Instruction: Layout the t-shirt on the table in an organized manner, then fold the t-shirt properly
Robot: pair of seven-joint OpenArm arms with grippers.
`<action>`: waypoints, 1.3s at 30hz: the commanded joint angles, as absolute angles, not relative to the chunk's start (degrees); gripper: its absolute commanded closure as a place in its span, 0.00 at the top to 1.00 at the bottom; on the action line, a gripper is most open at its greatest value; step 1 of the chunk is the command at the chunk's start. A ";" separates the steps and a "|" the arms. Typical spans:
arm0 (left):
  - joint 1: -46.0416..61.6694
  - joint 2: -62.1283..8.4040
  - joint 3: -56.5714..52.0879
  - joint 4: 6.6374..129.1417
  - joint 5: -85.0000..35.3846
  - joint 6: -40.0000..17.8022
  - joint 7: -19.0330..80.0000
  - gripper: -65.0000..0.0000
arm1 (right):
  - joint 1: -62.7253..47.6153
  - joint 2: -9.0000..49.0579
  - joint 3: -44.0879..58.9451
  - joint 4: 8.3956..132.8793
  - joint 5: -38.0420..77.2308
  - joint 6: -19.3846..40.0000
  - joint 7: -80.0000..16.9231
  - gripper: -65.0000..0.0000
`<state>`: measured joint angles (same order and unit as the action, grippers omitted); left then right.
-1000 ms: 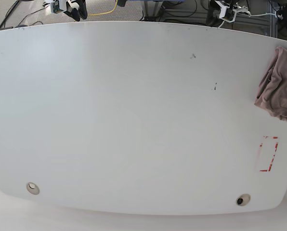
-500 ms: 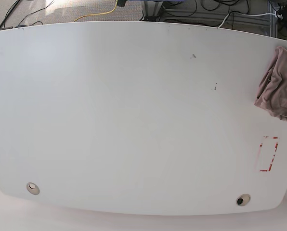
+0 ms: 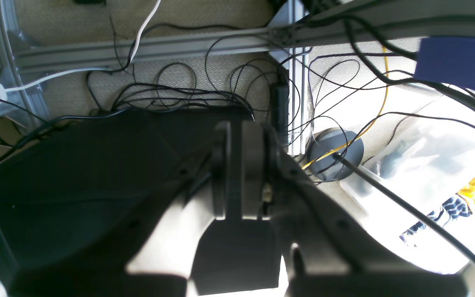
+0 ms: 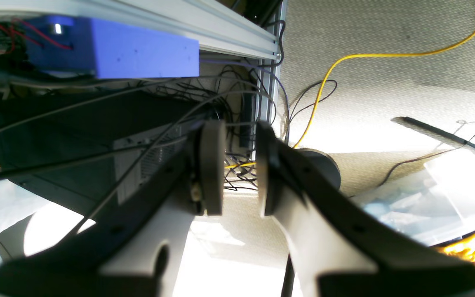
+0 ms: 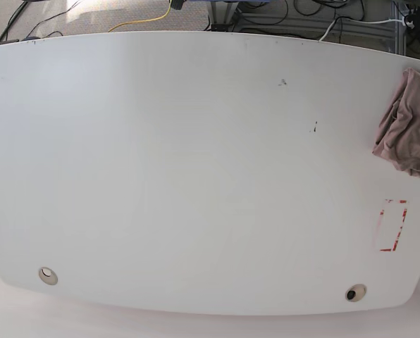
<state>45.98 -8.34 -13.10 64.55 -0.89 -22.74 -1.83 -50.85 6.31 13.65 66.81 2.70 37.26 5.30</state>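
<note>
The t-shirt point(image 5: 409, 125) lies bunched in a heap at the right edge of the white table point(image 5: 196, 176), partly running out of the base view. Neither gripper shows in the base view. In the left wrist view my left gripper point(image 3: 237, 165) has its fingers pressed together and holds nothing, above the floor and cables behind the table. In the right wrist view my right gripper point(image 4: 240, 165) has a narrow gap between its fingers and is empty, also over the floor. The t-shirt shows in neither wrist view.
A red dashed rectangle point(image 5: 392, 225) is marked near the table's front right. Two round holes point(image 5: 48, 275) point(image 5: 354, 292) sit near the front edge. Behind the table are aluminium rails point(image 3: 159, 47), tangled cables, a blue box point(image 4: 138, 53) and a clear bin point(image 3: 427, 165).
Both grippers stood at the far edge of the base view one second ago and have since pulled back out of it. The t-shirt has not moved.
</note>
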 commanded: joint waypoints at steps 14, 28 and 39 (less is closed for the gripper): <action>24.57 -9.89 -9.89 34.95 4.79 -22.90 -2.77 0.06 | -34.15 6.29 12.00 42.86 -0.57 37.32 6.20 0.19; 12.62 -9.89 -9.71 17.27 10.95 -18.24 -2.77 0.06 | -25.45 6.55 9.63 32.04 -0.66 30.81 6.11 0.19; 6.99 -8.66 -9.89 9.98 13.58 -16.75 -2.51 0.06 | -21.93 6.20 8.57 27.47 -0.66 27.30 5.76 0.19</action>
